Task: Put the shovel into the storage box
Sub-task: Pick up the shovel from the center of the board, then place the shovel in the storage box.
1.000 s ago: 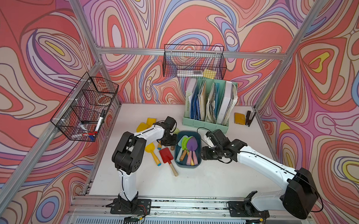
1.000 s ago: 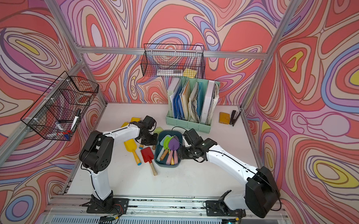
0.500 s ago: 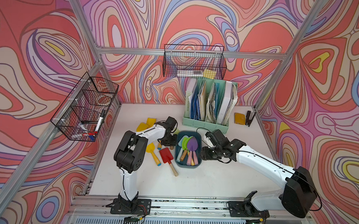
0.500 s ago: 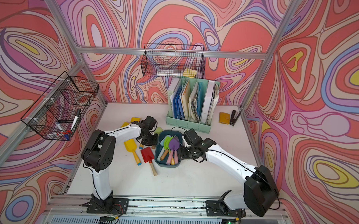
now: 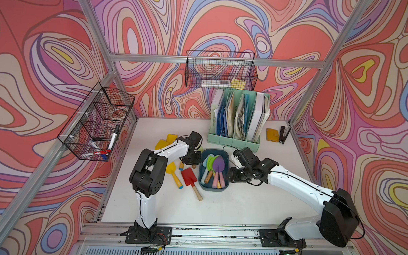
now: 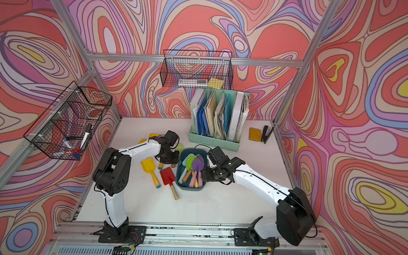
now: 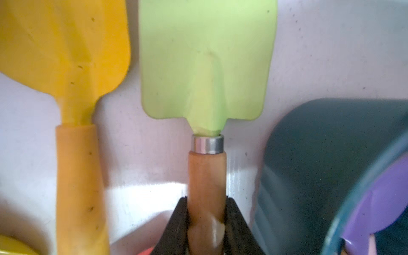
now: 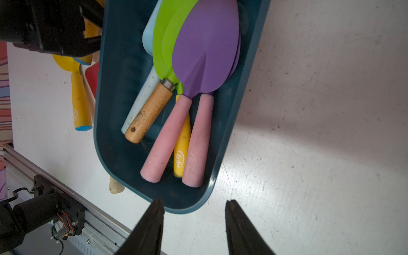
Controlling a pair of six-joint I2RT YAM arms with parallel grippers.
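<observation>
Left gripper [image 7: 206,199]: clamped on the pale-green, wooden-handled shovel [image 7: 205,66], just beside the dark teal plastic storage box [image 7: 309,154].
Right gripper [image 8: 193,202]: jaws parted, empty, beside the box.
Risk: a low lift snags the blade on the box rim.

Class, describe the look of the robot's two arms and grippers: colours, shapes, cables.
Left arm and right arm: white link shells, bulky black rounded joint housings, thin black cables looping near the joints. Left gripper and right gripper: black fingers tapering to points.
</observation>
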